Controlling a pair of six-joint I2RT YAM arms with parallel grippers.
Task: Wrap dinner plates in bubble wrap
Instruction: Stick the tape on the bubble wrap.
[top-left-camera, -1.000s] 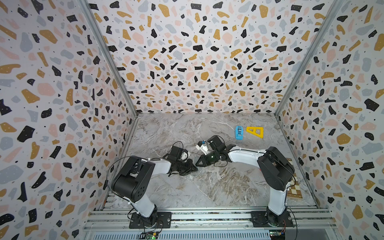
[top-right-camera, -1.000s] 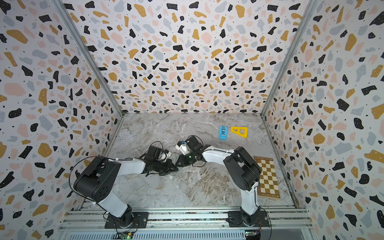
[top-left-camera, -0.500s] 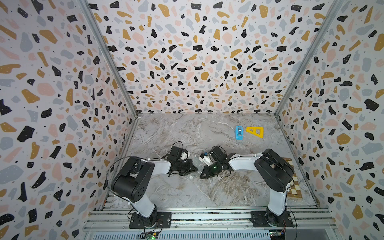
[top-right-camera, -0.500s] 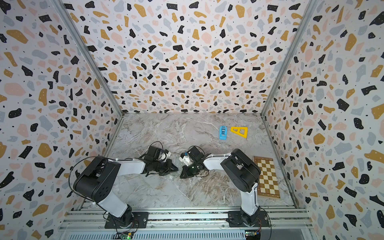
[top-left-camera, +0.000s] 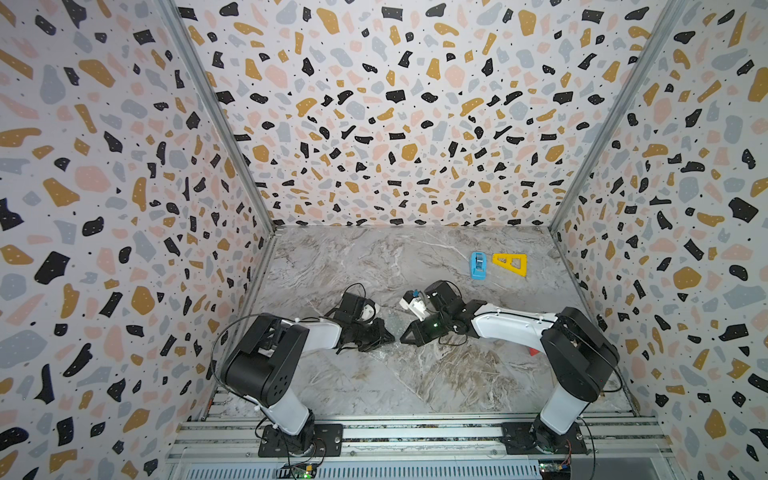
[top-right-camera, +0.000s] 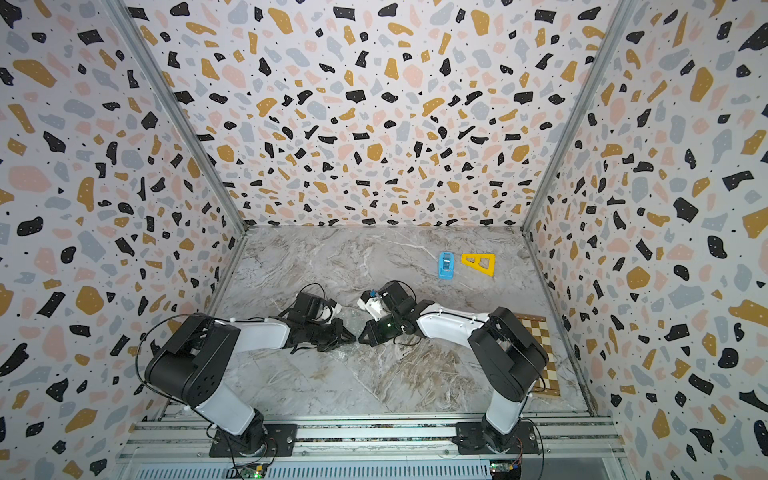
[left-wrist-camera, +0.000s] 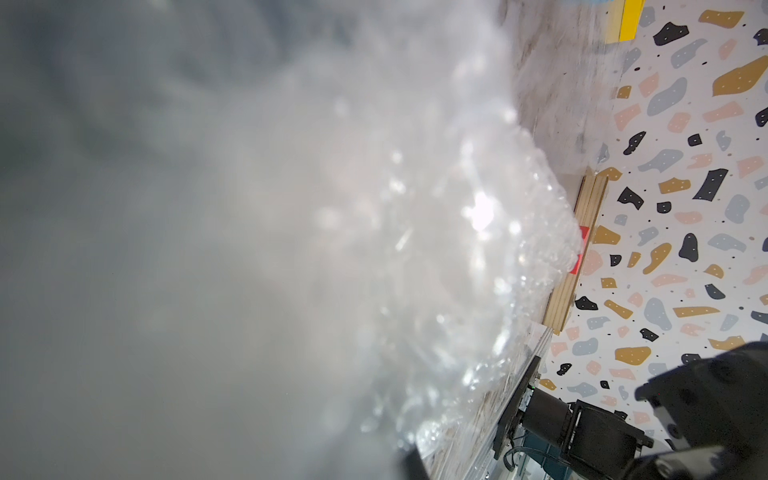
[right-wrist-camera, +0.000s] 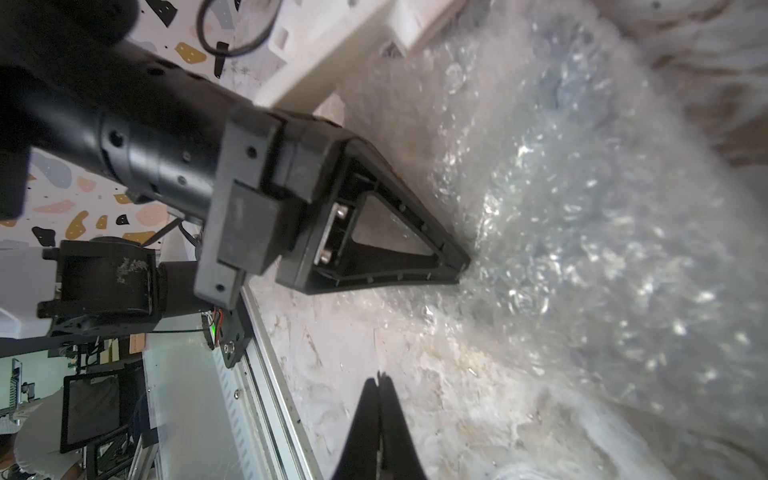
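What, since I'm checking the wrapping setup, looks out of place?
No dinner plate is visible in any view, and the bubble wrap looks bunched up rather than flat, against the shut jaws of the left gripper.

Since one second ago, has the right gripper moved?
Yes. In a top view the right gripper has drawn back toward the front rail, farther from the blue object.

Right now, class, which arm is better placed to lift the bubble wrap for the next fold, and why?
Left, probably. In the right wrist view the left gripper is shut with its tip in the bunched edge of the bubble wrap, seemingly pinching it. The right gripper is shut on nothing visible.
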